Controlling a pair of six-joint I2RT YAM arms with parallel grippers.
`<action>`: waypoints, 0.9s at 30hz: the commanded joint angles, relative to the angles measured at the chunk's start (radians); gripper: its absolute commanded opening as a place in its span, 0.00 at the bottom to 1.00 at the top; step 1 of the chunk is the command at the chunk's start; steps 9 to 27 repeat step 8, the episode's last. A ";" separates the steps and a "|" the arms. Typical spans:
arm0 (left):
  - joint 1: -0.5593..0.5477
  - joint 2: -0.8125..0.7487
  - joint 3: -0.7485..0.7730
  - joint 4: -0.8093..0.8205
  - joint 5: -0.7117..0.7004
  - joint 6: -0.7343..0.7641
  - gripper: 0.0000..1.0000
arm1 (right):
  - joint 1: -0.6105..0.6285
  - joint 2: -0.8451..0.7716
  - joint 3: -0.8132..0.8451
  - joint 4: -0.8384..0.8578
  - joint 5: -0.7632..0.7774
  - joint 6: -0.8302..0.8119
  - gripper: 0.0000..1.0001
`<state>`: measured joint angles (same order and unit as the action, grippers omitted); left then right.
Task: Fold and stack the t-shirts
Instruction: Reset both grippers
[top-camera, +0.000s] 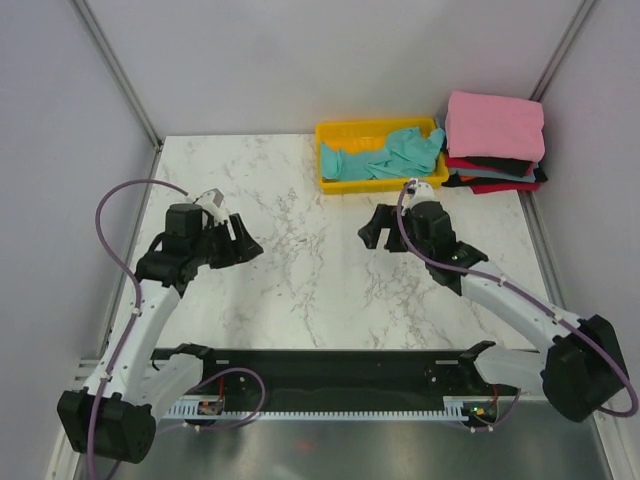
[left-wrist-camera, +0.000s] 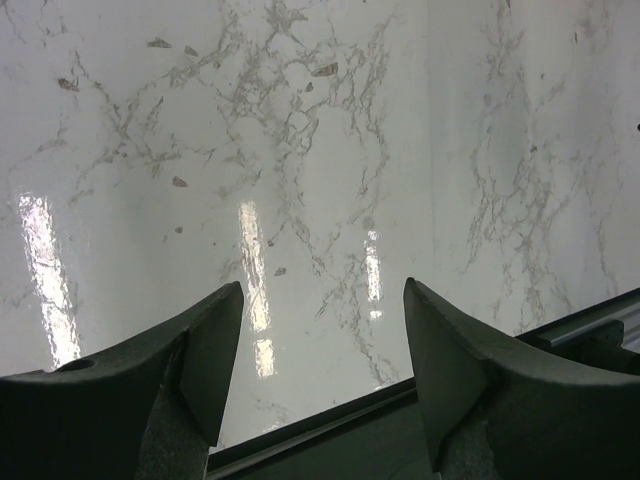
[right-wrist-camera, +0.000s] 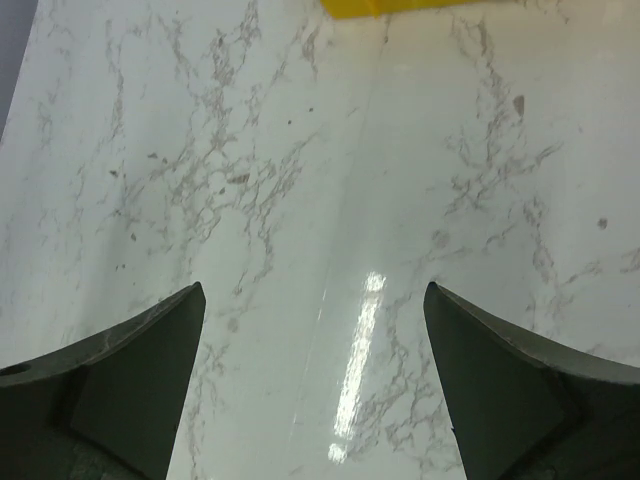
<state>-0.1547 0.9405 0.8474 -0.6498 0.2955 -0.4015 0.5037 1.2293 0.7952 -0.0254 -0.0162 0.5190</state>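
Several tees lie folded in a stack (top-camera: 495, 150) at the far right corner of the white marbled surface (top-camera: 300, 280). The pink tee (top-camera: 495, 122) is on top, a thick, soft, neat rectangle that covers most of what is under it. The black tee (top-camera: 500, 164) shows below it as a dark band, with its edges poking out on the near and right sides. Red shows at the bottom, as a thin strip along the near edge, and also higher up, right under the pink tee. Just left of the stack is a yellow tray (top-camera: 335, 186) at the far edge, near the middle. The teal tee (top-camera: 390, 158) lies in it unfolded, crumpled in loose wrinkles, with one part draped over the tray's right rim toward the stack; whether it touches the stack cannot be told. Both arms reach over the bare middle of the surface, well short of the tees. The left gripper (top-camera: 245, 240) is on the left side, pointing right, its jaws spread with nothing between them; its wrist camera sees only glossy marble between the two dark fingers. The right gripper (top-camera: 375, 228) is just in front of the tray, pointing left, its jaws spread wide and also holding nothing; its wrist camera shows marble and a sliver of yellow tray at the top edge.
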 joint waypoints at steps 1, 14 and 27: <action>-0.005 -0.023 0.012 0.053 0.028 0.041 0.73 | 0.062 -0.129 -0.077 -0.036 0.087 0.061 0.98; -0.005 -0.084 0.005 0.061 0.018 0.041 0.73 | 0.087 -0.378 -0.215 -0.114 0.157 0.081 0.98; -0.005 -0.084 0.005 0.061 0.018 0.041 0.73 | 0.087 -0.378 -0.215 -0.114 0.157 0.081 0.98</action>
